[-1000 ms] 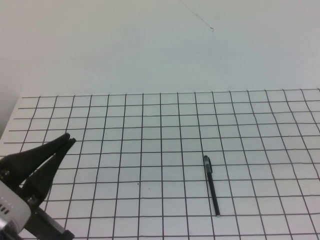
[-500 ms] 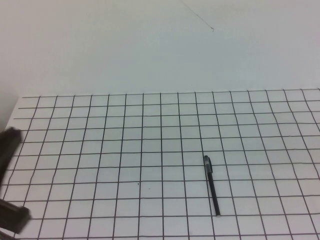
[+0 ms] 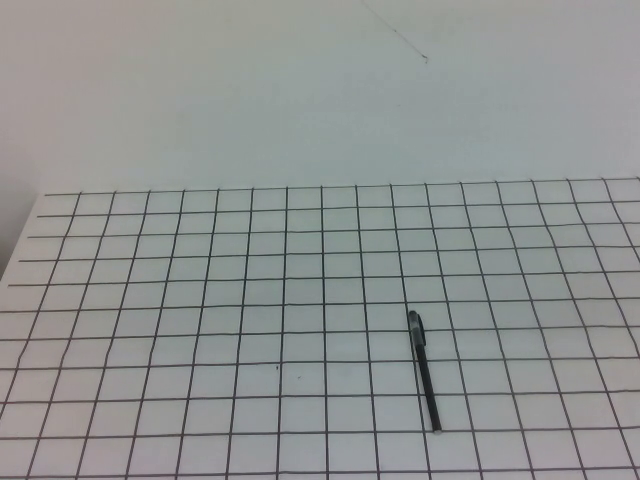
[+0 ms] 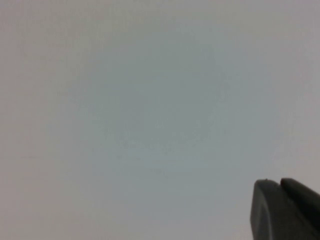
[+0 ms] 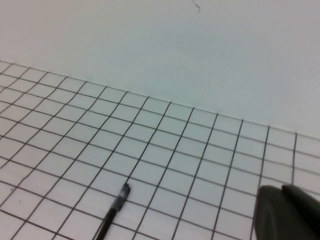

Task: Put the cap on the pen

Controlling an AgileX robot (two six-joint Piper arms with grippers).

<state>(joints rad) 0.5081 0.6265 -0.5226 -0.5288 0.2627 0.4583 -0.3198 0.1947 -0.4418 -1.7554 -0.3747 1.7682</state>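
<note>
The pen [image 3: 422, 370] lies on the gridded table right of centre, running near to far. Its far end is thicker and dark, and its near end has a small pale tip. It also shows in the right wrist view [image 5: 114, 212], cut off by the frame edge. No separate cap shows in any view. Neither gripper shows in the high view. My left gripper [image 4: 280, 182] faces a blank pale surface with its fingers together and nothing between them. My right gripper [image 5: 282, 189] hovers over the grid, off to one side of the pen, with its fingers together and empty.
The white table with a black grid [image 3: 250, 300] fills the lower half of the high view, with a plain white wall [image 3: 300, 100] behind it. The table's left edge [image 3: 20, 250] runs diagonally at far left.
My left gripper, seen at the lower left of the high view a second ago, has drawn back out of that view. The pen has not moved.
</note>
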